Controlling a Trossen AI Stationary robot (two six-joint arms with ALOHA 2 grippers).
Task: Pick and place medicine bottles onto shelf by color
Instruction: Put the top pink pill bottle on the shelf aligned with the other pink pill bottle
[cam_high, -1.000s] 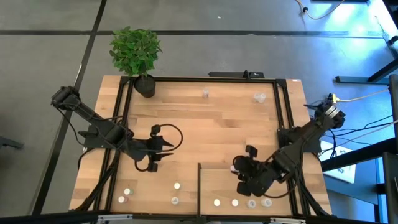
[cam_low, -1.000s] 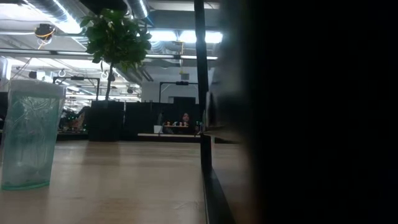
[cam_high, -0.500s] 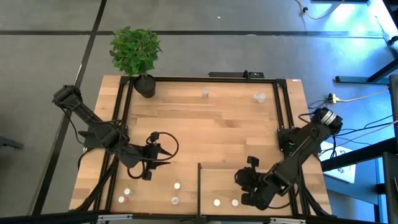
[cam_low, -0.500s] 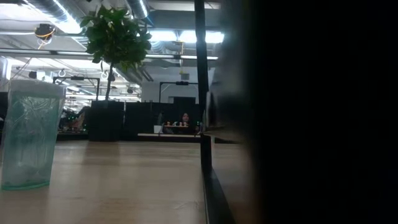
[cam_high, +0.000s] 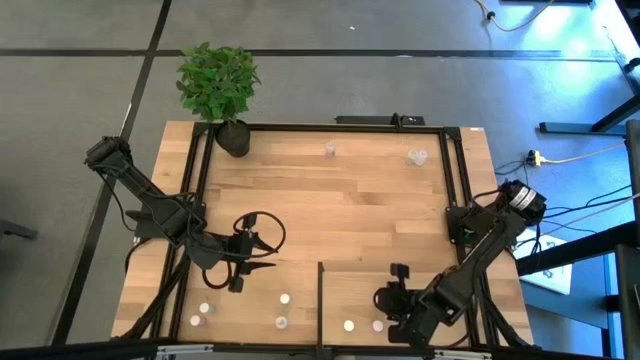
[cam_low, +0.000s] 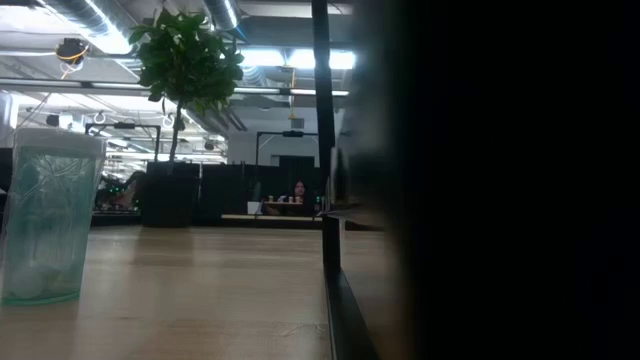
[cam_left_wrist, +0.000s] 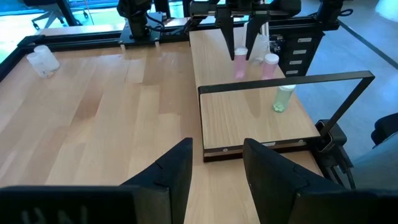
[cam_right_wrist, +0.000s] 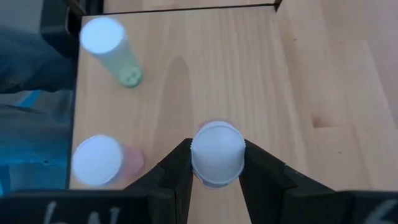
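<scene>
White-capped pink medicine bottle (cam_right_wrist: 216, 154) pinched between right gripper (cam_right_wrist: 214, 163) fingers over pale wooden shelf (cam_right_wrist: 186, 74), left gripper (cam_left_wrist: 216, 163) part-open, holding nothing, above planked tabletop (cam_left_wrist: 93, 112).

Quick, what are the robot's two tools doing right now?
Left tool: open, holding nothing, above the table.
Right tool: shut on a white-capped bottle over the shelf.
</scene>
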